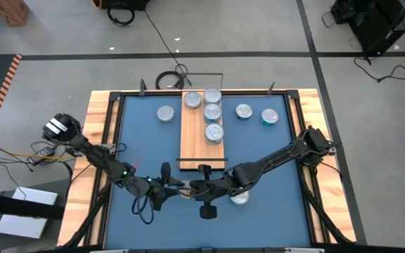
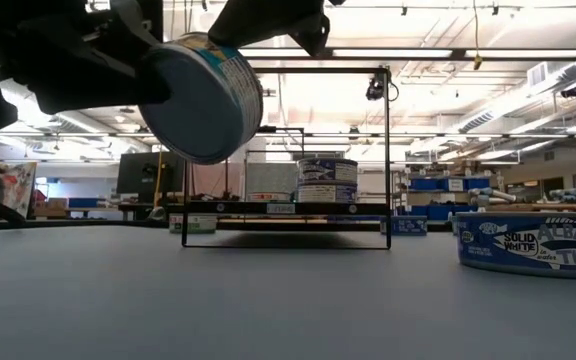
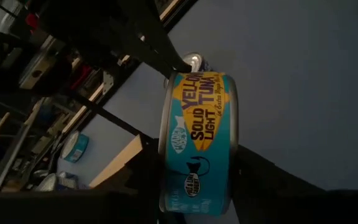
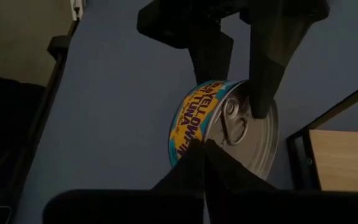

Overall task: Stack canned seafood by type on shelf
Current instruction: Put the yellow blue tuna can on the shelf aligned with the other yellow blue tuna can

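A teal and yellow tuna can (image 3: 197, 137) hangs in the air near the table's near edge, in front of the shelf (image 1: 204, 144). My left gripper (image 1: 174, 186) is shut on this can. My right gripper (image 1: 190, 188) faces it from the right; its fingers (image 4: 206, 155) are together, with the tips at the can's rim. Several cans stand on the shelf (image 1: 212, 112), the far ones stacked. Three more (image 1: 165, 113) (image 1: 243, 111) (image 1: 269, 116) stand on the blue table beside it. Another (image 1: 239, 198) stands under my right arm. My left gripper pinches the can across its two flat faces: one finger on the pull-tab top (image 4: 261, 93), the other behind on the bottom (image 4: 207, 59). It comes roughly level from the table's left. The can (image 2: 203, 95) is lifted clear and tilted on edge. My right gripper's shut tips meet the can's rim (image 4: 197, 146); whether they touch it I cannot tell.
The shelf's thin black frame (image 2: 386, 150) stands just beyond the held can. An albacore tuna can (image 2: 533, 242) sits on the table to the right in the low view. Wooden rails (image 1: 100, 126) border the blue table. Open blue surface lies at the near left (image 1: 129, 218).
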Tool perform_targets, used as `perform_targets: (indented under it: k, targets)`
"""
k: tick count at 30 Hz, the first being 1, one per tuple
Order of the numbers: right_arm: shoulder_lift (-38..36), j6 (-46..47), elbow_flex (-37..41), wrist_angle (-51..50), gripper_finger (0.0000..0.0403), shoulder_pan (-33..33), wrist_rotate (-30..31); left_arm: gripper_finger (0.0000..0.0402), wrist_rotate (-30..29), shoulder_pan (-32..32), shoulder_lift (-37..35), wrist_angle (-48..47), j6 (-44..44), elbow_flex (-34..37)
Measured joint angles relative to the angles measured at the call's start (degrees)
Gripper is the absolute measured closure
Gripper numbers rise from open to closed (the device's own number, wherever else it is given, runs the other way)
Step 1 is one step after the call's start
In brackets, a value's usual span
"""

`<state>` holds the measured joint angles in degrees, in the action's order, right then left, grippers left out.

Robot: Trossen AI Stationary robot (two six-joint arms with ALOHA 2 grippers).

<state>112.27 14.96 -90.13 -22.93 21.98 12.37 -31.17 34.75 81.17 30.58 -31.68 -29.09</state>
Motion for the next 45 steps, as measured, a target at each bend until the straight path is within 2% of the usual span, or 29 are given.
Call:
perform_targets:
  k: [9, 16, 21, 23, 30, 37, 40, 45]
  targets:
    - [-2.2, 0.3, -0.1, -1.6, 0.0369, 1.8, 1.0, 0.0251, -12.6, 4.8, -0.4, -16.7, -1.6, -9.5]
    - [-5.9, 0.5, -0.1, -3.5, 0.0371, 4.5, 5.3, 0.0251, -20.4, 7.8, -0.4, -31.7, -3.9, -19.9]
    - [-7.0, 0.6, 0.0, -6.1, 0.0374, 7.0, 4.7, 0.0251, -30.1, 8.4, -1.4, -43.5, -3.6, -25.6]
    - [-7.1, 0.6, 0.0, -6.2, 0.0379, 7.6, 5.5, 0.0251, -32.1, 8.5, -2.6, -47.9, -3.7, -27.0]
    - [-7.1, 1.9, 0.0, -7.6, 0.0394, 8.5, 7.3, 0.0251, -33.9, 7.1, -10.9, -54.2, -3.9, -29.8]
    - [-7.1, 0.6, 0.0, -8.4, 0.0391, 8.4, 7.7, 0.0251, -33.6, -0.8, -16.5, -62.9, -3.4, -29.8]
    - [-7.1, -1.7, 0.5, -9.0, 0.0398, 8.2, 7.7, 0.0251, -29.5, -5.6, -17.2, -64.5, -3.1, -29.8]
    - [-7.1, -2.4, 5.8, -3.7, 0.04, 7.2, 7.6, 0.0251, -21.9, -12.7, -18.0, -64.7, -2.8, -29.8]
